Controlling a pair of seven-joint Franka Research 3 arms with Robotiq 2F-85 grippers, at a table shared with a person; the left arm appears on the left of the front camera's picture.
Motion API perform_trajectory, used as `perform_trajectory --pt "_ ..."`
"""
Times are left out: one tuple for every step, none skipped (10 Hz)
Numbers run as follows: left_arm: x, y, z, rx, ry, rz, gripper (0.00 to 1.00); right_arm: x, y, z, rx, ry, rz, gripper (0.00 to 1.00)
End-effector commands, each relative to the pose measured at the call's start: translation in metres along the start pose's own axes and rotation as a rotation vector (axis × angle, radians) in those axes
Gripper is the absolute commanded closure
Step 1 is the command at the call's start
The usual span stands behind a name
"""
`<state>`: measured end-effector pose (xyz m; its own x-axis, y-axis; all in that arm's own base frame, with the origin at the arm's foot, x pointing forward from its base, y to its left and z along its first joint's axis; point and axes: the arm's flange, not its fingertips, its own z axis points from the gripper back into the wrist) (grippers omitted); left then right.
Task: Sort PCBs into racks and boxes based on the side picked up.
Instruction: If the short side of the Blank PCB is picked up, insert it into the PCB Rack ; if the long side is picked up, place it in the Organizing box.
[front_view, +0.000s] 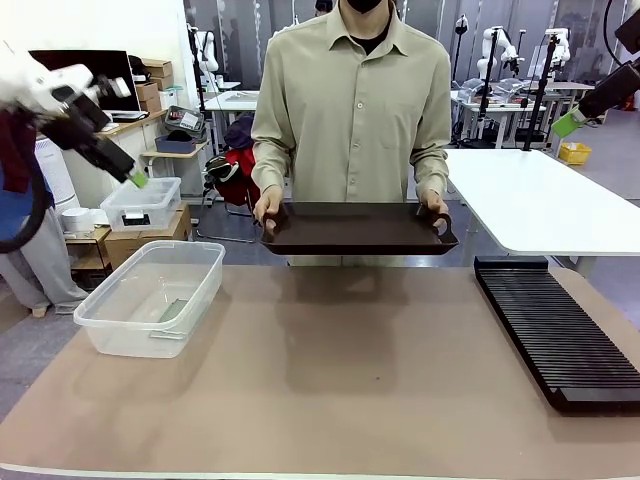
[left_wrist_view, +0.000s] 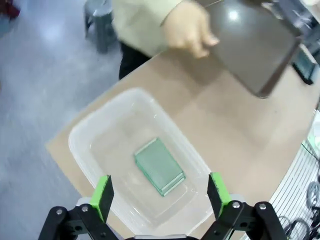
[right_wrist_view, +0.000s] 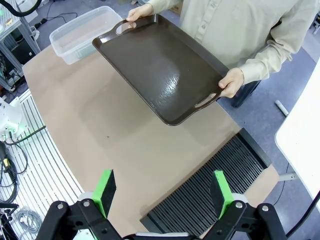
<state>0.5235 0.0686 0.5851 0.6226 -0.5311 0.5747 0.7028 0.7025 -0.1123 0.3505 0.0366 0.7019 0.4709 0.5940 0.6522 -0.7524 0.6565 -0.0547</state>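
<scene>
A green PCB lies flat on the bottom of the clear tub, which stands at the table's left with the board showing faintly through its wall. My left gripper hangs open high above the tub, up at the left. The long black slotted rack lies flat at the table's right. High above its near end my right gripper is open and holds nothing; it sits at the upper right. The tub is far off in that view.
A person at the far side holds a dark brown handled tray in both hands, level over the table's far edge; its bare face carries nothing. A smaller lidded clear box sits on cartons off the table's left. A white table stands behind the rack.
</scene>
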Motion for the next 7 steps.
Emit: perform_trajectory --pt "0.002 -0.006 0.026 -0.133 -0.108 -0.142 0.00 -0.001 0.002 0.000 0.003 0.004 0.007 0.00" --pt "0.007 -0.014 0.041 -0.169 -0.149 -0.206 0.00 -0.001 0.002 0.000 0.003 0.004 0.007 0.00" --pt "0.014 -0.021 0.051 -0.193 -0.183 -0.257 0.00 -0.001 0.002 0.000 0.003 0.004 0.007 0.00" --pt "0.015 -0.024 0.060 -0.198 -0.188 -0.291 0.00 -0.001 0.002 0.000 0.003 0.004 0.007 0.00" --pt "0.018 -0.029 0.068 -0.193 -0.199 -0.312 0.00 -0.001 0.002 0.000 0.003 0.004 0.007 0.00" --pt "0.022 -0.036 0.076 -0.190 -0.205 -0.325 0.00 -0.001 0.002 0.000 0.003 0.004 0.007 0.00" --pt "0.022 -0.042 0.079 -0.162 -0.194 -0.330 0.00 -0.001 0.002 0.000 0.003 0.004 0.007 0.00"
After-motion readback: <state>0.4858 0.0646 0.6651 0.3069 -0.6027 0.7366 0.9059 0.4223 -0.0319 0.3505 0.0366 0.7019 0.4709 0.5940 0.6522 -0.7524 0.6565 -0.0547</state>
